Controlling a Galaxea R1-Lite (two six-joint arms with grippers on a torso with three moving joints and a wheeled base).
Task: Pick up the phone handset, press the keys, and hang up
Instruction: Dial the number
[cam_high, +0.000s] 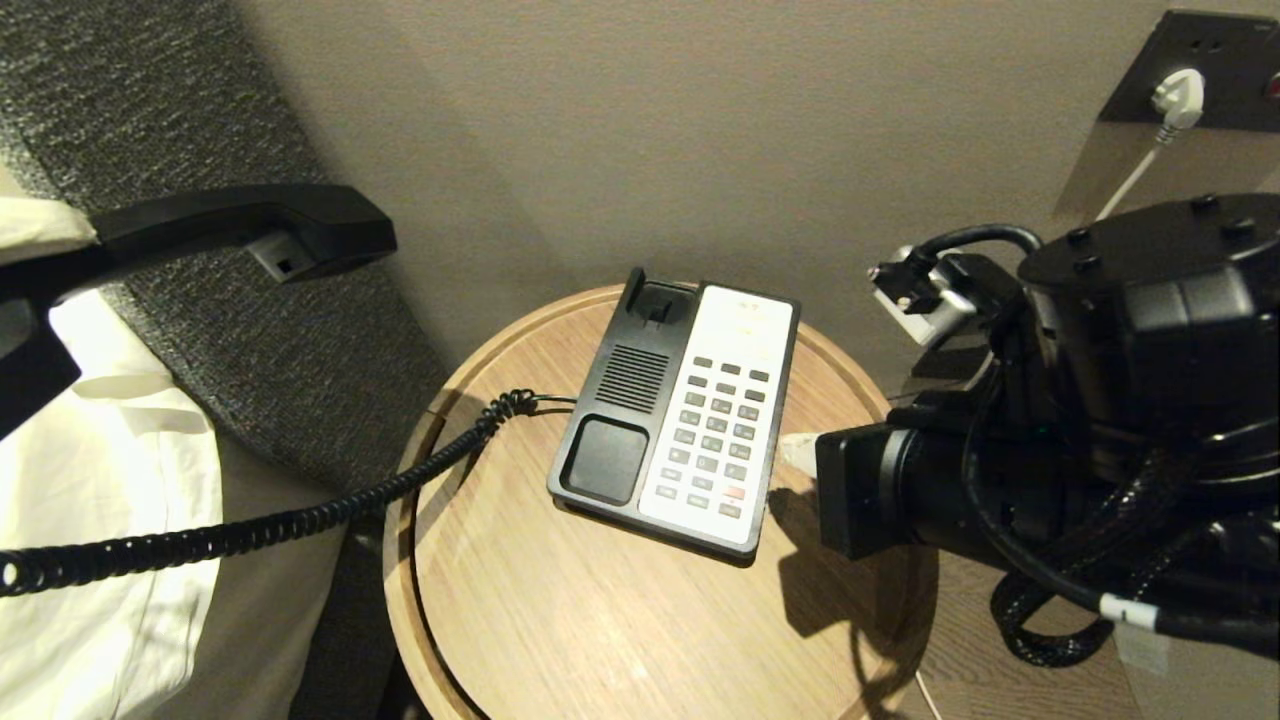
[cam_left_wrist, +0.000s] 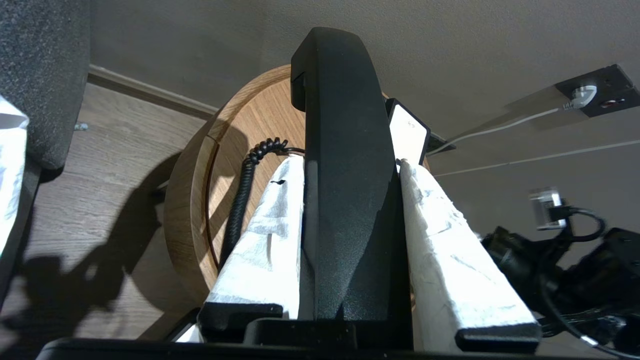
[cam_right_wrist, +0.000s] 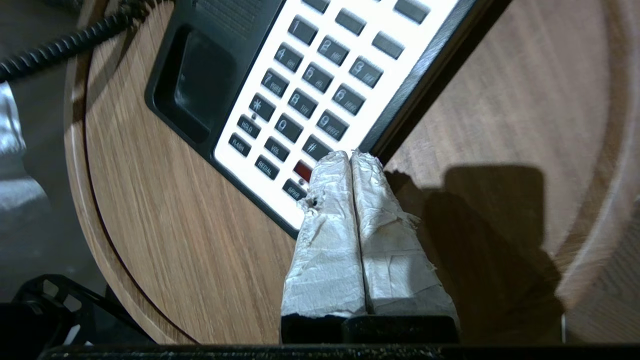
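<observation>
The black phone handset (cam_high: 250, 230) hangs in the air up and to the left of the table, off its cradle. My left gripper (cam_left_wrist: 350, 161) is shut on the handset (cam_left_wrist: 345, 175), one white-wrapped finger against each side. Its coiled cord (cam_high: 300, 515) runs down to the black-and-white phone base (cam_high: 610, 400). The keys (cam_high: 715, 430) sit in a grid on the white faceplate. My right gripper (cam_right_wrist: 350, 155) is shut with nothing in it. Its tips hover over the base's near right corner, beside the red key (cam_right_wrist: 303, 170) and the # key. From the right, the same gripper (cam_high: 797, 450) reaches in.
The phone stands on a round wooden table (cam_high: 560, 620) with a raised rim. A bed with white sheets (cam_high: 100, 480) and a grey upholstered headboard (cam_high: 200, 120) lie to the left. A wall socket with a white plug (cam_high: 1180, 100) is at the upper right.
</observation>
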